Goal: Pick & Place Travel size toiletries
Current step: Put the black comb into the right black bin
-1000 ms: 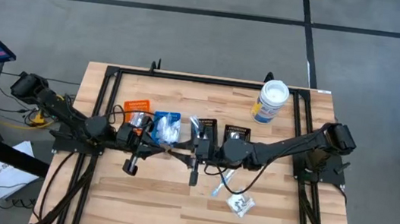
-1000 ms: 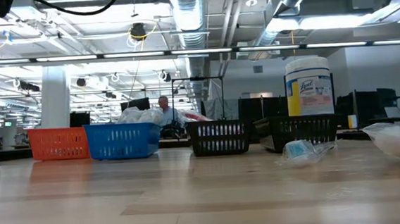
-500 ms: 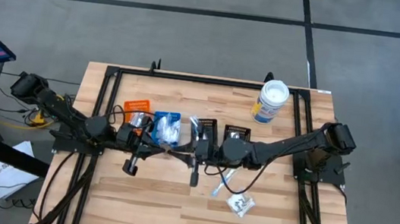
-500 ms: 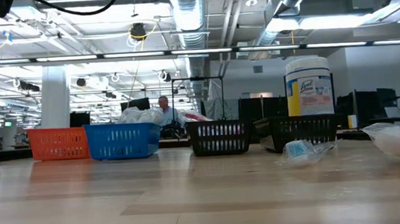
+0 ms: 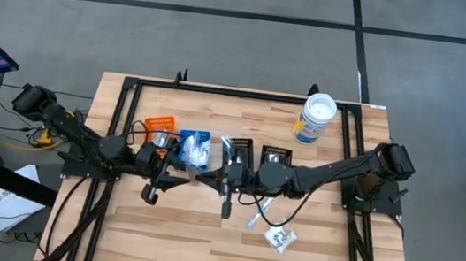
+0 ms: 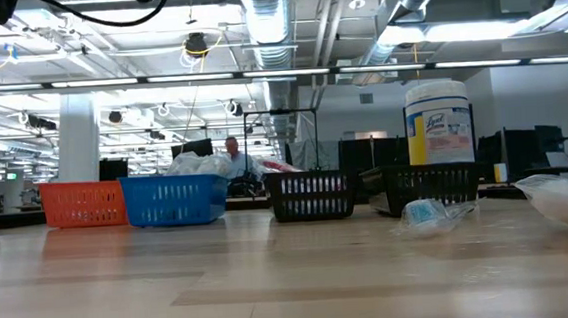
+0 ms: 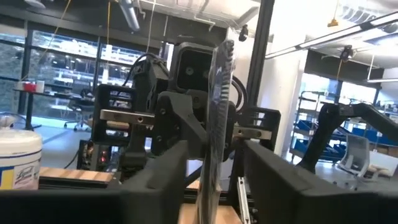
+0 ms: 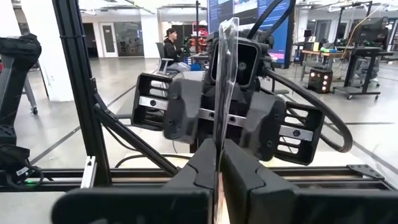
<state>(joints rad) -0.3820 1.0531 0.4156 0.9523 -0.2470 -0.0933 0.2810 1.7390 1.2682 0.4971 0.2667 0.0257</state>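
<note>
A thin clear-wrapped packet (image 8: 224, 74) is held edge-on in mid-air between my two grippers, over the table's middle. My right gripper (image 8: 217, 168) is shut on it and shows in the high view (image 5: 220, 177) near the black bins. My left gripper (image 7: 214, 186) faces it from the table's left (image 5: 192, 175). It is open, with one finger on each side of the packet (image 7: 214, 112), apart from it. More toiletries lie on the table near the front: a slim stick (image 5: 259, 212) and a crinkly packet (image 5: 280, 236). My right gripper pinches the packet between its two fingers at the edge nearest them (image 8: 219, 134). The fingers lie level and come from the table's right. The packet is lifted clear and stands upright, rising above the fingers.
An orange bin (image 5: 160, 124), a blue bin (image 5: 195, 144) with white packets in it, and two black bins (image 5: 240, 149) (image 5: 276, 154) stand in a row behind the grippers. A white tub with a blue label (image 5: 315, 118) stands at the far right. Bare wood lies along the near edge.
My left gripper has opened its fingers but stayed in place. The packet has passed from my left gripper to my right gripper.
</note>
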